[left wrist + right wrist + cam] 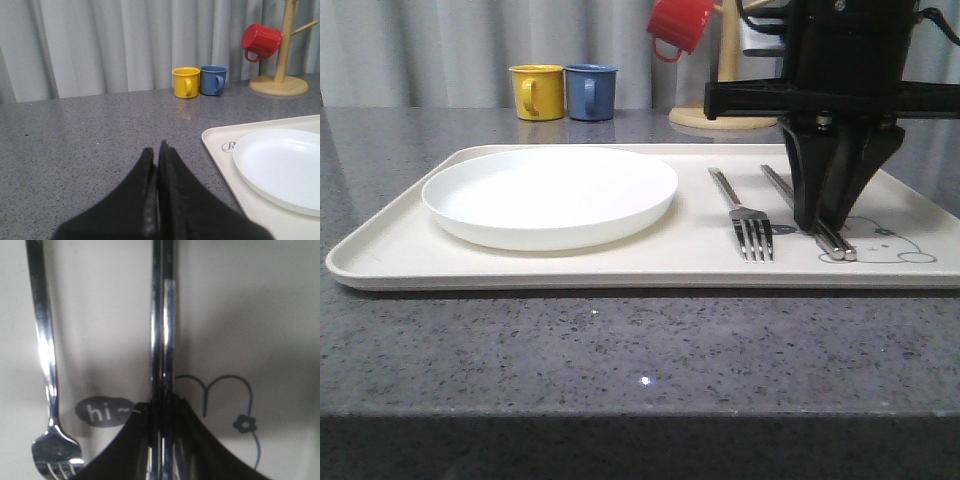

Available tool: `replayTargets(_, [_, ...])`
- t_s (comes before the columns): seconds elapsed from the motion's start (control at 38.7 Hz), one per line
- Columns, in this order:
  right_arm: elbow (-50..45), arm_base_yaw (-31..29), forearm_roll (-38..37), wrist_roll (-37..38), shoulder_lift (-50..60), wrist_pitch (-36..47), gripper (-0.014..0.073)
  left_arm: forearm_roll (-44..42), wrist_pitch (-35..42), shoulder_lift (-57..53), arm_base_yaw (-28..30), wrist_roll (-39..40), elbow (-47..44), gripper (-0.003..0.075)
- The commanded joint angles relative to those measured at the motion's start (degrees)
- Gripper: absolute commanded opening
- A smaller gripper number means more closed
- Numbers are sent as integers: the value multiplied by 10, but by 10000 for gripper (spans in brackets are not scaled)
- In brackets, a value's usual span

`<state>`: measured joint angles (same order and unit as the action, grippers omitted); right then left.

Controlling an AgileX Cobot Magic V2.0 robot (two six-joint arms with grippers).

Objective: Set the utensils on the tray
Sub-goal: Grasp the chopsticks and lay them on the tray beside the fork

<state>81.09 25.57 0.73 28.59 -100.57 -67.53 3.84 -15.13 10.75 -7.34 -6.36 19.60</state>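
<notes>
Lying nearest the front edge of the large cream rectangular tray (pixel 620 268) are the tips of the pair of flat metal chopsticks (pixel 837 248), which run away from the camera toward the tray's far rim, long axis front to back. The black right gripper (pixel 817 222) stands over them near that end, fingers pinched on the pair; it looks lowered so they can rest side by side on the tray surface. Just beside them, to the left, the silver four-tined metal fork (pixel 750 228) lies parallel, tines toward the front. Farther left sits the round white shallow plate (pixel 550 195). Off the tray, the left gripper (pixel 157 155) hovers over the grey speckled countertop (pixel 90 140), fingers pressed together and empty.
</notes>
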Motion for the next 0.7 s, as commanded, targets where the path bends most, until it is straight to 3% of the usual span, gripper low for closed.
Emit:
replayTargets(0.0, [17,-1,-7,0,20,-3,44,6,49,4,2,7,15,-18])
replayTargets(0.23, [17,-1,-7,2,20,-2,81,6,49,4,2,7,15,-18])
replayTargets(0.52, [41,-1,-27,-2,23,-40,412,6,49,4,2,7,15,-18])
replayTargets(0.67, [91,-6,-74,-29,25,-91,423,6,49,4,2,7,15,-18])
